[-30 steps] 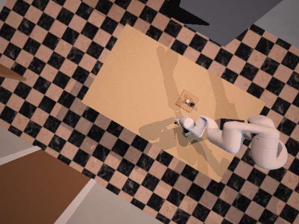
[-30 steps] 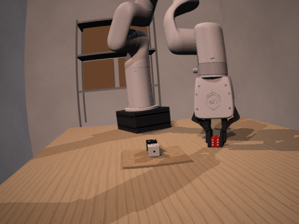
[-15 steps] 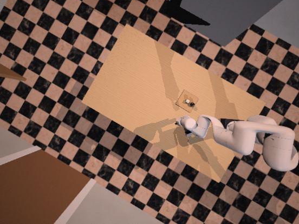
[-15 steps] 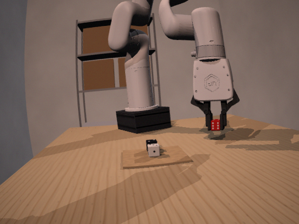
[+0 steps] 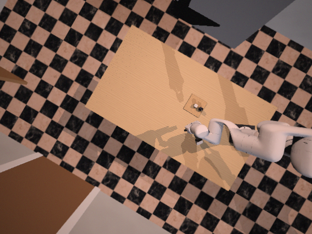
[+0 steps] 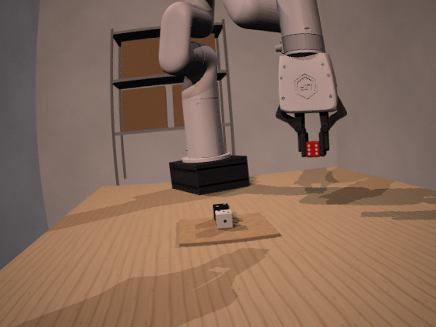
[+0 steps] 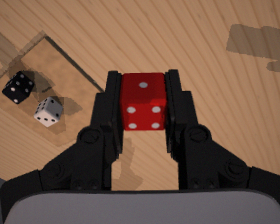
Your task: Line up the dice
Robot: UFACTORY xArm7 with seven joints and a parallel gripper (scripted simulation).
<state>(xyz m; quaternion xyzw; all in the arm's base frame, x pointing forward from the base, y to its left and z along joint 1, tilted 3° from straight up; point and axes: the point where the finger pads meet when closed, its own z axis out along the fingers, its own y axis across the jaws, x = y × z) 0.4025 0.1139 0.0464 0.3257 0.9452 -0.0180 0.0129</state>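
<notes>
My gripper (image 6: 313, 154) (image 7: 143, 88) is shut on the red die (image 6: 313, 148) (image 7: 144, 95) and holds it clear above the table, to the right of the mat in the exterior view. The red die shows six pips toward the exterior camera; the wrist view shows a one and a four. The white die (image 5: 195, 105) (image 6: 224, 219) (image 7: 48, 112) and the black die (image 5: 200, 109) (image 6: 220, 205) (image 7: 18, 87) sit on the wooden mat (image 5: 189, 108) (image 6: 257, 231) (image 7: 55, 65). The black one is nearer the base, with a small gap between them. The top view hides the red die.
The robot's black base block (image 6: 209, 177) stands at the far end of the wooden table (image 5: 135, 69) (image 6: 99, 262). A shelf rack (image 6: 114, 136) stands behind it. Shadows of the arm fall across the table and mat.
</notes>
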